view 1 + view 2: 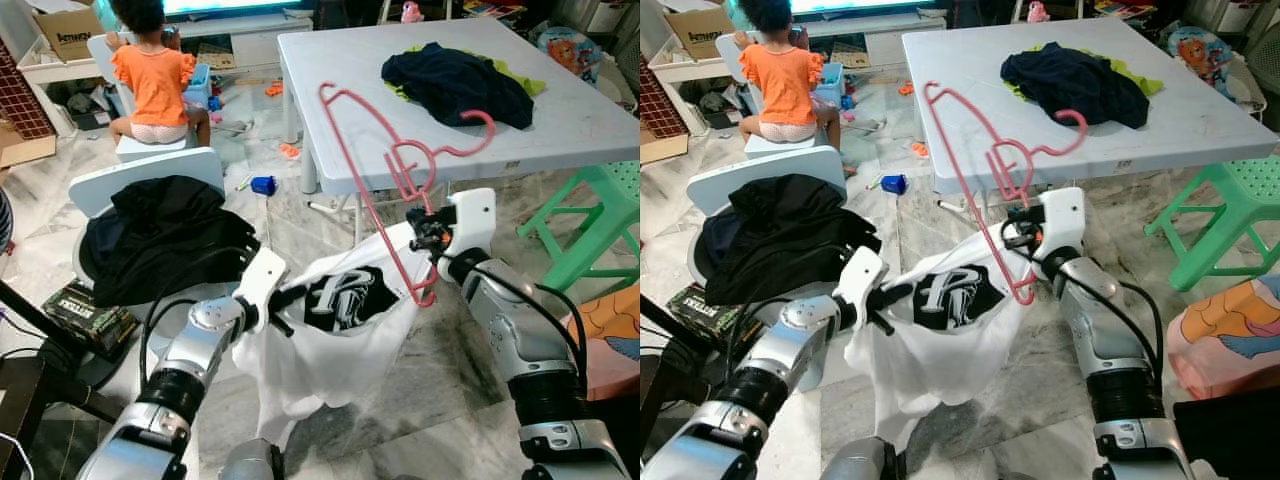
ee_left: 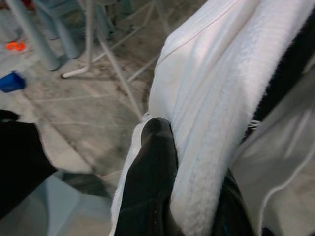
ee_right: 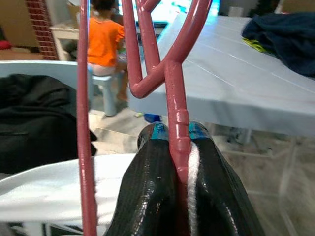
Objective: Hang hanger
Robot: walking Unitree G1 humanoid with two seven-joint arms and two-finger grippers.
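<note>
Pink hanger (image 1: 400,170) half-threaded into a floppy white shirt (image 1: 330,350)

Your right tool (image 1: 428,236) pinches the light, stiff hanger; left tool (image 2: 192,196), at 9 o'clock, probably clamps the collar, so grip there.

- We see a glossy, smooth pink plastic hanger (image 1: 385,170).
- We see a soft matt white cloth shirt (image 1: 330,345), its hem ribbed.
- We see a smooth matt plastic table (image 1: 330,90).
- We see a polished marbled stone floor (image 1: 460,350).

The left end effector (image 2: 187,196) pinches a white shirt's (image 2: 221,88) thick hem above marble floor (image 2: 88,118).
</note>
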